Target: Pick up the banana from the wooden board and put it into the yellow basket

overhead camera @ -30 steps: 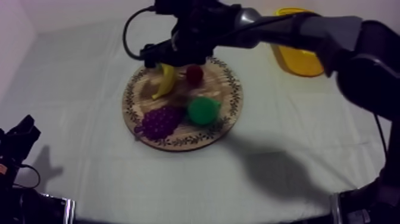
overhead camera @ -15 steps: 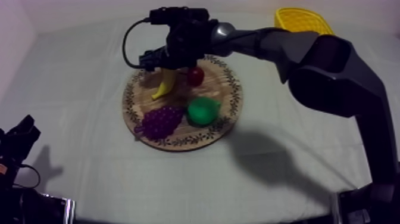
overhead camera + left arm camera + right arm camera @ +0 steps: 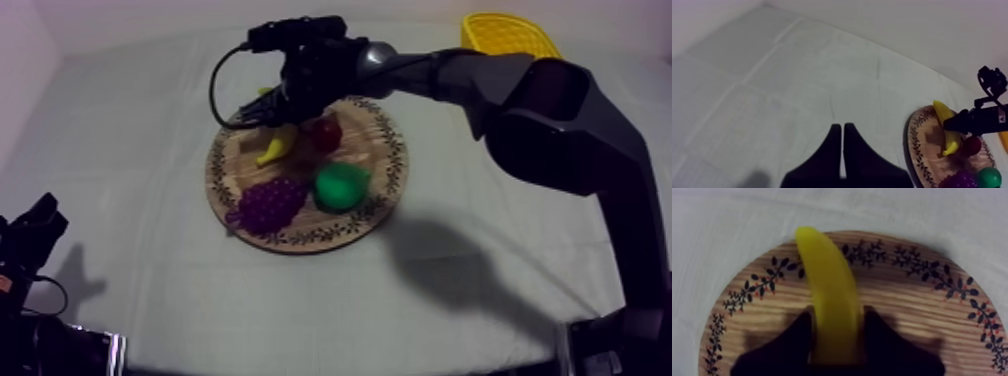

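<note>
My right gripper has its two fingers closing on the banana, one on each side. The banana is over the rim of the wooden board. My left gripper rests with fingers together above the cloth. Farther off sits the yellow basket, at the far right corner of the cloth.

obstacle: small red fruit just beside banana | free: bare cloth left of board
</note>
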